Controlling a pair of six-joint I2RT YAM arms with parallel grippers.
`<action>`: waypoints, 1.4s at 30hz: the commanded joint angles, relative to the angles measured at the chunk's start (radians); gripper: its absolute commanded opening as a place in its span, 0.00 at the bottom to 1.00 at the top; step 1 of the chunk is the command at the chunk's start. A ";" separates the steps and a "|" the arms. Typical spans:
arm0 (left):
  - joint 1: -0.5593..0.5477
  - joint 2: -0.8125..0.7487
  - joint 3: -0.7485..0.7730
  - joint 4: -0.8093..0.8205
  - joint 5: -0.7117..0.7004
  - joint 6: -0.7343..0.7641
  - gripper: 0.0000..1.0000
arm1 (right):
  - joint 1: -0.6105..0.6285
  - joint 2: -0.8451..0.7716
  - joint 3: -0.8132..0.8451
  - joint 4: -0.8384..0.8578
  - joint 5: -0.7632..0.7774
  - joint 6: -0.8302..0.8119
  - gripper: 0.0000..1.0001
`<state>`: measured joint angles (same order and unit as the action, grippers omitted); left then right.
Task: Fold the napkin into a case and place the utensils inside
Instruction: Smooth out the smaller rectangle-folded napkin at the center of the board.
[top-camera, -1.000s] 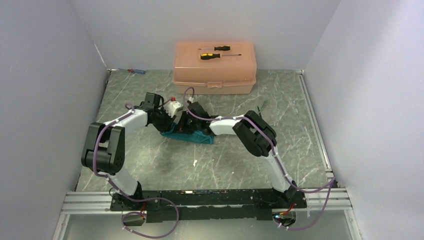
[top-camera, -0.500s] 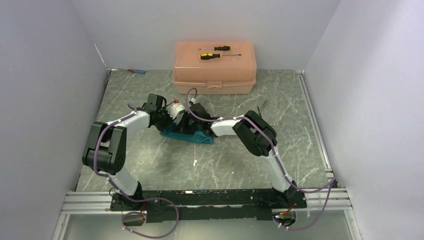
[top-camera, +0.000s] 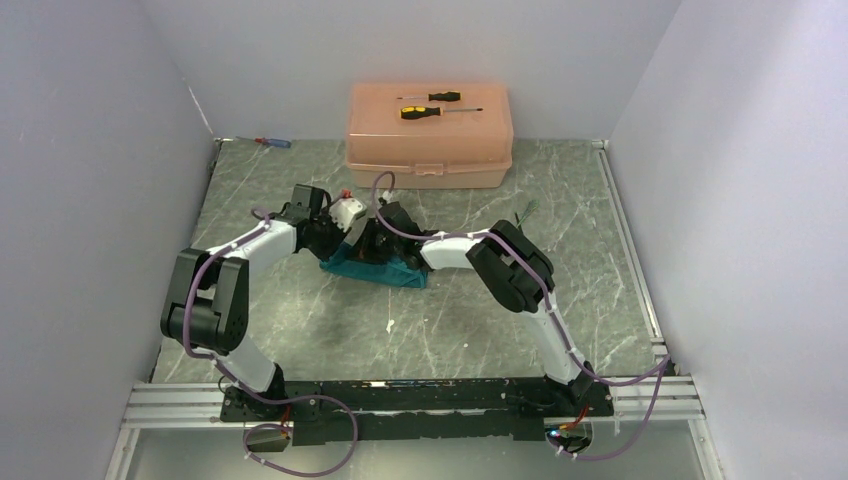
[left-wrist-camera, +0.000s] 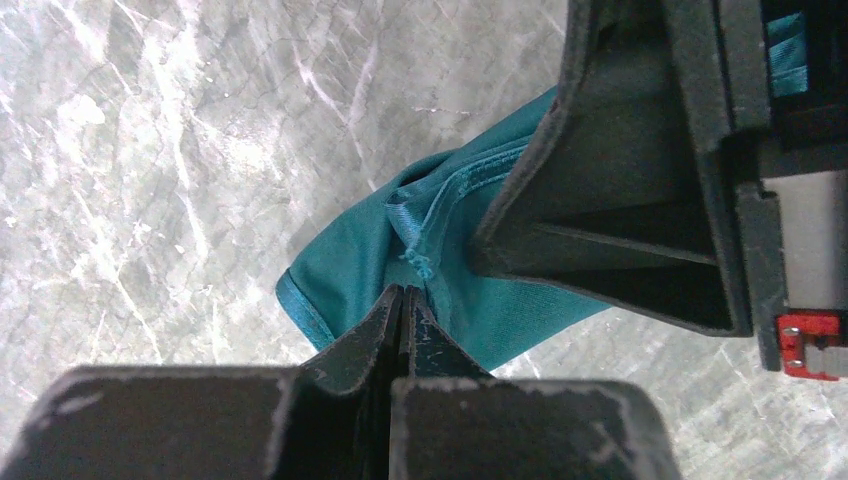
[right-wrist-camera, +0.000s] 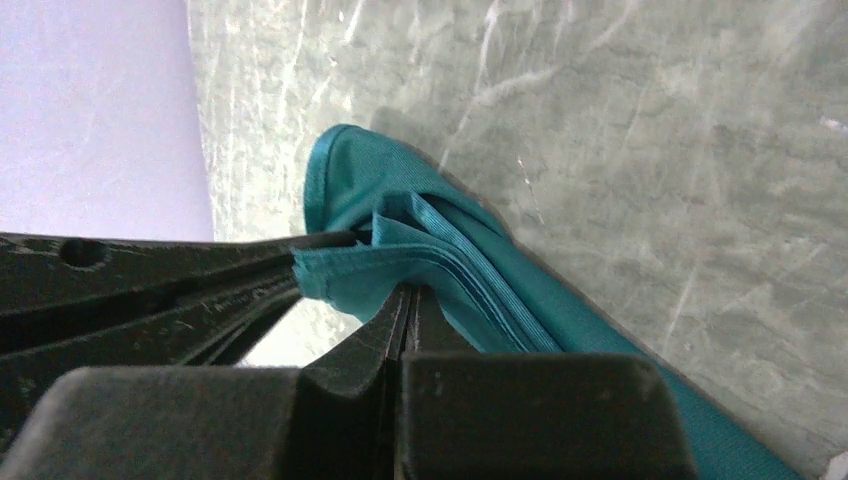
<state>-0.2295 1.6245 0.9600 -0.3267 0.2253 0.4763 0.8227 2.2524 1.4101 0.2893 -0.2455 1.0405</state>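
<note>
Top external: left arm (top-camera: 265, 240) and right arm (top-camera: 455, 250) meet mid-counter (top-camera: 300, 310) over the bunched teal napkin (top-camera: 395, 272), which lies on the counter in front of the peach plastic box (top-camera: 430, 150). Two yellow-and-black screwdrivers (top-camera: 440, 105) on box lid. Small red-and-blue screwdriver (top-camera: 272, 142) at the far left corner. Thin dark fork (top-camera: 524, 213) on the counter beyond the right elbow, apart from the napkin.

Left wrist: left pincer (left-wrist-camera: 405, 300) tips together, empty, just in front of a hemmed napkin edge. The other arm's black finger touches the cloth just beside it.

Right wrist: right pincer (right-wrist-camera: 408, 300) tips together, clamped on stacked napkin folds, the hem lifted off the counter.
</note>
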 joint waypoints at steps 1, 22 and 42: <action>0.005 -0.031 0.032 -0.026 0.041 -0.050 0.03 | -0.009 -0.030 0.050 0.048 0.037 0.037 0.00; -0.004 -0.028 -0.101 0.110 -0.049 0.149 0.23 | 0.004 0.041 0.078 0.053 0.020 0.070 0.00; -0.003 -0.010 0.038 0.036 -0.035 -0.010 0.03 | 0.027 0.026 -0.039 -0.008 0.027 -0.010 0.00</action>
<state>-0.2317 1.6089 0.9604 -0.2584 0.1593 0.4984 0.8387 2.3112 1.4303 0.3683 -0.2428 1.0901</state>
